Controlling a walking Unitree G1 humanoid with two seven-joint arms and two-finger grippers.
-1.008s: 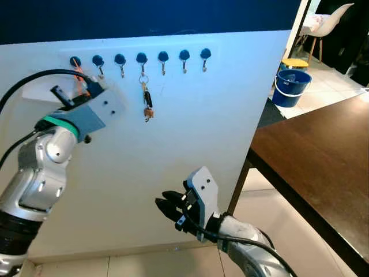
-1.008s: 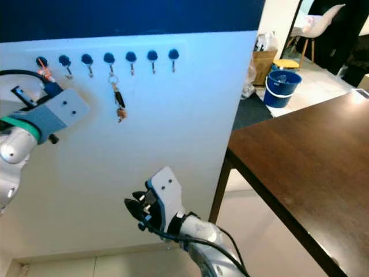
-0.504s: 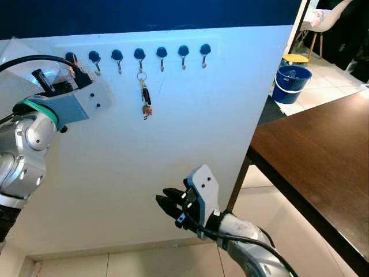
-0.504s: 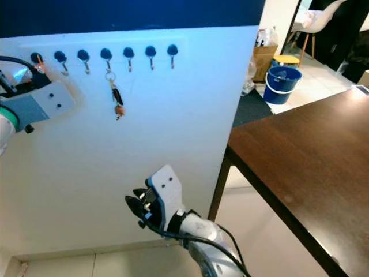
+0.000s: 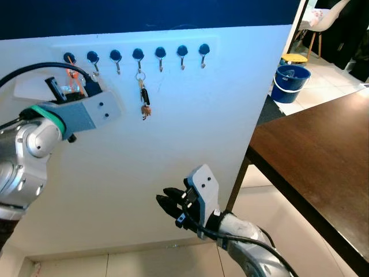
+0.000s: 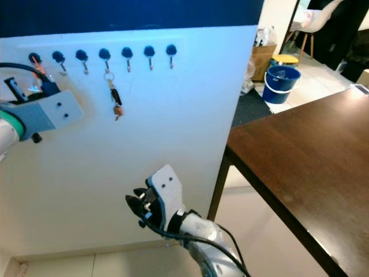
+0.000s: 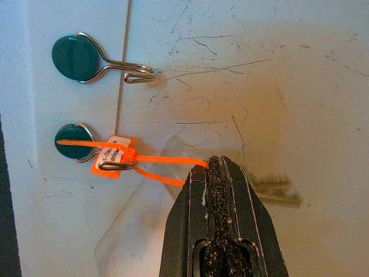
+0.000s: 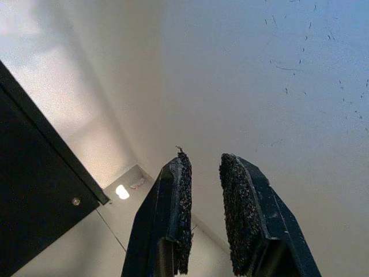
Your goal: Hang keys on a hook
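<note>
Nearest the camera, the right gripper (image 5: 163,203) hangs low in front of the white panel (image 5: 190,115), its two black fingers (image 8: 176,208) slightly parted with bare wall showing between them, grasping nothing. To the robot's right the dark brown table (image 5: 323,156) runs along beside the panel.

Up and to the left, the left gripper (image 7: 214,167) is raised to the top row of hooks. In the left wrist view its fingers are pressed tightly together, pinching the end of an orange loop (image 7: 161,164). That loop runs from the fingertips to the leftmost hook (image 7: 78,144), where it is threaded over the wire, and an orange tag (image 7: 115,156) with a white label sits right against that hook. Whether a key hangs below the fingers cannot be told from these views. The next hook (image 7: 86,57) along stands bare just beside it.

On the panel, seven dark round-headed hooks line up in a row. From the fourth hook (image 5: 138,56) dangles a second set of keys (image 5: 144,98) on a ring, hanging straight down, well apart from either gripper.

Farther back, past the panel's edge, a blue bucket (image 5: 291,83) sits on the tiled floor (image 5: 323,92), and a white chair (image 5: 328,23) stands beyond it.
</note>
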